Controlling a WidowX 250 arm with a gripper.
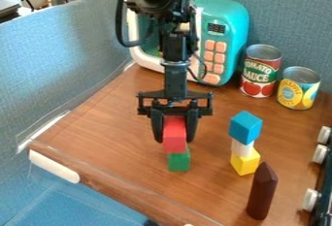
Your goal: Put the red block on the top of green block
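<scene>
A brown pointed block (262, 195) stands near the surface's (129, 195) front edge. Farther in, the claw (174, 138) clamps the red block (175, 129) right above the green block (179, 162), a gap between them and the blue-topped stack (245, 127). Two cans (260, 71) stand behind.

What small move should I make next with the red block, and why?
Probably ease the gripper down slightly: the red block is held between its fingers over the green block, and whether the two blocks touch isn't clear.

Red block (174, 135) partly hides green block (179, 162); right edge crops knobbed unit (326, 177).
</scene>
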